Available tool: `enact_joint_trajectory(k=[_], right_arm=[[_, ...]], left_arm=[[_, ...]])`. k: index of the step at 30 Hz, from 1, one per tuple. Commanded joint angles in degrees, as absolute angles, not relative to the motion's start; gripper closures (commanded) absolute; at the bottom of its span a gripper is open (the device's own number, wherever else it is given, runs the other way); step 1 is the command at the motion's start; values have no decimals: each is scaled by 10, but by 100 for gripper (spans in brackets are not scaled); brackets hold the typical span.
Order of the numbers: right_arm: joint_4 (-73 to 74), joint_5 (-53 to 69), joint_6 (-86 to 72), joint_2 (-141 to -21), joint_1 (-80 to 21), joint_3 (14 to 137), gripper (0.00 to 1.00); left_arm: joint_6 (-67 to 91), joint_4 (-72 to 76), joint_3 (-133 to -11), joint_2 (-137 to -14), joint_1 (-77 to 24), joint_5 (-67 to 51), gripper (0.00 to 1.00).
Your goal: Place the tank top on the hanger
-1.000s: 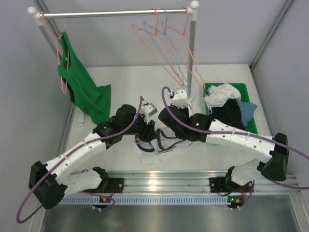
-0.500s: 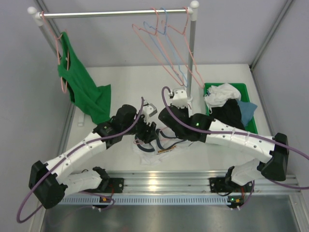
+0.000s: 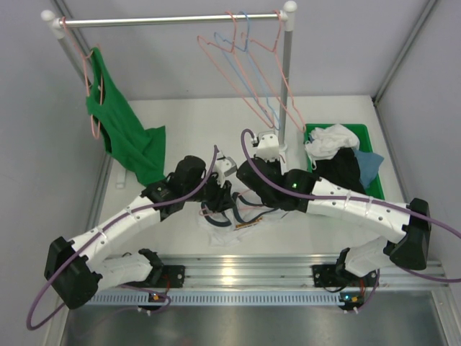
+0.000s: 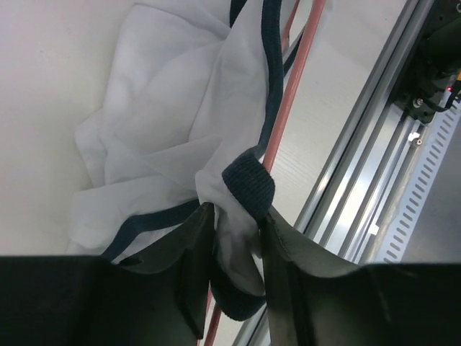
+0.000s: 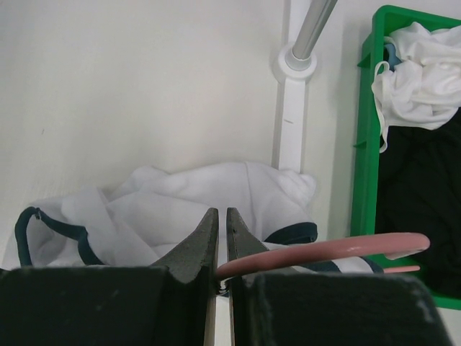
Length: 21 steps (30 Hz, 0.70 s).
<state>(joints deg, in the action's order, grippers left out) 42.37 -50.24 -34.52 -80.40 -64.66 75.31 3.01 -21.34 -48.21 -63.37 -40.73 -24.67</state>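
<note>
The white tank top (image 3: 222,229) with navy trim lies crumpled on the table between my two grippers. In the left wrist view, my left gripper (image 4: 236,216) is closing on a navy-trimmed strap of the tank top (image 4: 166,115). The salmon-pink hanger wire (image 4: 284,122) runs just behind the strap. My right gripper (image 5: 222,216) is shut on the hanger (image 5: 324,252) at the base of its jaws, low over the tank top (image 5: 180,202). In the top view the left gripper (image 3: 216,194) and the right gripper (image 3: 248,189) are close together. The chest graphic is partly visible.
A clothes rail carries spare pink hangers (image 3: 216,50) and a blue one (image 3: 245,43). A green tank top (image 3: 122,133) hangs at the left. The rail's post (image 3: 286,86) stands behind my right gripper. A green bin (image 3: 364,133) of clothes is at the right. Aluminium rails (image 3: 238,270) line the near edge.
My left gripper has shifted slightly right, toward the right gripper, with the strap still in it. The right arm has not visibly moved.
</note>
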Motion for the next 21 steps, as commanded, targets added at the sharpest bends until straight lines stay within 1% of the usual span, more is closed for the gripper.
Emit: enact_joint_trajectory(k=[1,2,5,6,7,8,12,15,18,21], right_arm=[[396,-509,-340,-783,-640,757,100],[396,-509,-341,-783,-640,757,100],[395,-509,-341,-783,-640,758,100],[395,-509,-341,-783,-640,758,100],[396,-509,-340,-783,-641,758,100],[396,-509,-340,-783,-640,758,100],[396,-507,-338,-783,-640,762,100],[399,-506,-337,-785,-640,769,100],[401,-504,-334,-784,-640,774,100],[400,-504,-331,-783,-640,775,96]], left_arm=[[42,-184,-482,-633,-406,-273,67],[45,-182,-481,-635,-405,-275,74],[54,-180,-478,-638,-409,-279,83],[56,-179,-476,-639,-410,-278,93],[61,-177,-475,-638,-411,-270,98],[66,-171,-473,-635,-415,-264,100],[94,-126,-448,-616,-431,-225,100],[120,-91,-423,-590,-447,-171,100],[130,-65,-400,-553,-450,-155,100],[135,-52,-383,-524,-450,-141,100]])
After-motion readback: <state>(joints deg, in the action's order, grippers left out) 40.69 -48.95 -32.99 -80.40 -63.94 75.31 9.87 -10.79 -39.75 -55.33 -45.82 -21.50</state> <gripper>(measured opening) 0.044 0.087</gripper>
